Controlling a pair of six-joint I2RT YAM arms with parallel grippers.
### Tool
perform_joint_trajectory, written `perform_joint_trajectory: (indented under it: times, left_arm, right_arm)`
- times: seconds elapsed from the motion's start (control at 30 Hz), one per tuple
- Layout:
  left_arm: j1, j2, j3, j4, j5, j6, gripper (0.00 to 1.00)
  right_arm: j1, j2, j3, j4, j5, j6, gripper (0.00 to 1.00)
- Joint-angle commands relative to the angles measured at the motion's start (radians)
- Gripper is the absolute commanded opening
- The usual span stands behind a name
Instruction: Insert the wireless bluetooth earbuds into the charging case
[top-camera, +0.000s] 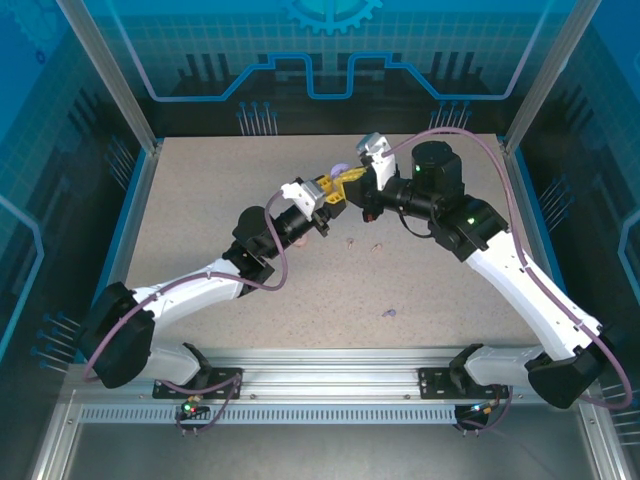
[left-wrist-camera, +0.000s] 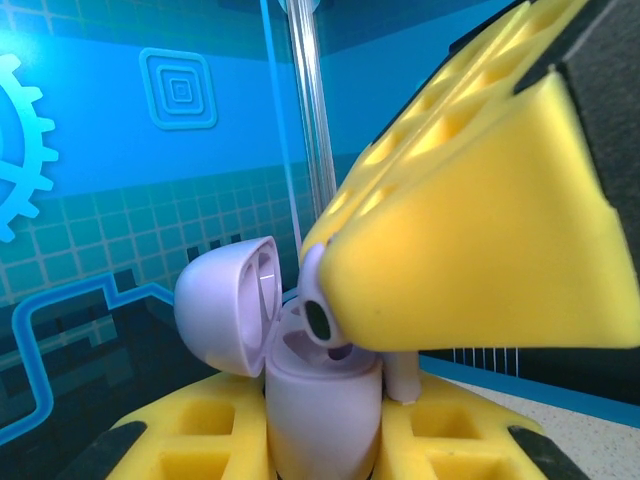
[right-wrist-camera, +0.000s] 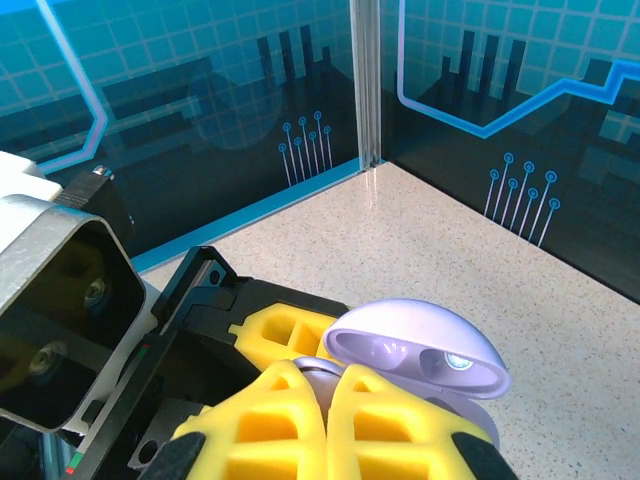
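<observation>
Pinching one lilac earbud (left-wrist-camera: 316, 300) in my clenched right gripper (right-wrist-camera: 328, 400), I have it at the mouth of the single charging case (left-wrist-camera: 322, 415), lid open, which my left gripper (top-camera: 330, 192) clamps upright. Two others lie loose on the table (top-camera: 200, 220) nearby: a pinkish bud (top-camera: 377, 247) and a lilac bud (top-camera: 388, 313).

A yellow finger (left-wrist-camera: 480, 250) half hides the lilac earbud (left-wrist-camera: 318, 312); the lilac charging case (left-wrist-camera: 322, 420) is cut off at the bottom edge.
</observation>
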Motion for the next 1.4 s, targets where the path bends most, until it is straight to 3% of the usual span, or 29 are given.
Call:
perform_joint_trajectory:
  times: [0.0,0.67,1.37]
  left_arm:
    - [-0.001,-0.01,0.03,0.072,0.009,-0.015,0.0]
    - [-0.001,-0.008,0.026,0.069,0.013,-0.016,0.0]
    - [-0.001,-0.014,0.032,0.062,0.013,-0.018,0.0]
  right_arm:
    - [-0.014,0.006,-0.005,-0.007,0.002,0.027,0.03]
    - [-0.05,-0.035,0.051,0.068,-0.035,0.128,0.04]
    - [-0.05,0.012,0.037,0.02,-0.066,0.089,0.03]
